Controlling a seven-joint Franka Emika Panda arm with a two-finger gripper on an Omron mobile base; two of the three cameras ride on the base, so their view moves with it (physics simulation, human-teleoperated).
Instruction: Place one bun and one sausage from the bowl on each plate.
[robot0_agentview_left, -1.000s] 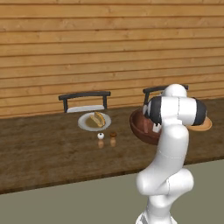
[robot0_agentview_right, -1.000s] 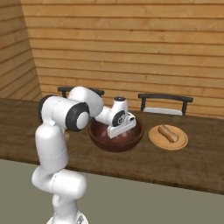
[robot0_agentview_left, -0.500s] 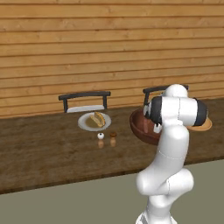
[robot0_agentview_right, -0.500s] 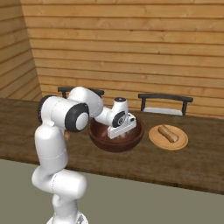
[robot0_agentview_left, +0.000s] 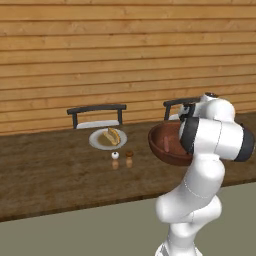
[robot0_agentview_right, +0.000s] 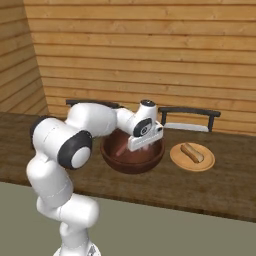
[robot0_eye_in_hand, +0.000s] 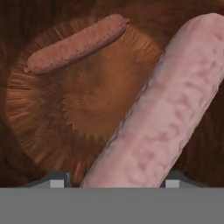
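My hand is raised above the bowl. Its fingers hold a sausage lying diagonally between them.

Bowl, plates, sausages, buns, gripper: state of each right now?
bowl: upright on the counter, one sausage inside.
near sausage: between the finger tips, lifted.
far sausage: lying loose on the bowl floor.
left plate: holds a bun.
right plate: holds a bun, no sausage.
gripper: raised above the bowl.
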